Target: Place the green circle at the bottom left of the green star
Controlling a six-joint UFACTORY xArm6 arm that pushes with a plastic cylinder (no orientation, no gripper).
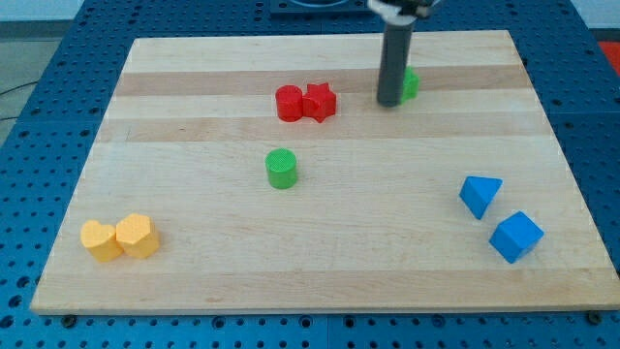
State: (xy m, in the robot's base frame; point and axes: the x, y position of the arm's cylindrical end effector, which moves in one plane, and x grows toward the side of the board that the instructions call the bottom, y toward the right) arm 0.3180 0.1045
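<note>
A: Where's my tip (389, 103)?
B: Far side of board (194, 281), touching a green block (412, 83) mostly hidden behind it; shape unclear. No fingers, just a rod.
A: Green circle (282, 168)?
B: Mid-board, nearer & left, well apart from tip

My rod comes down from twelve o'clock, upright and dark, its upper part blurred at the frame's edge. My tip (389, 103) rests at board height, toward one o'clock from the board's middle, in the far half.
</note>
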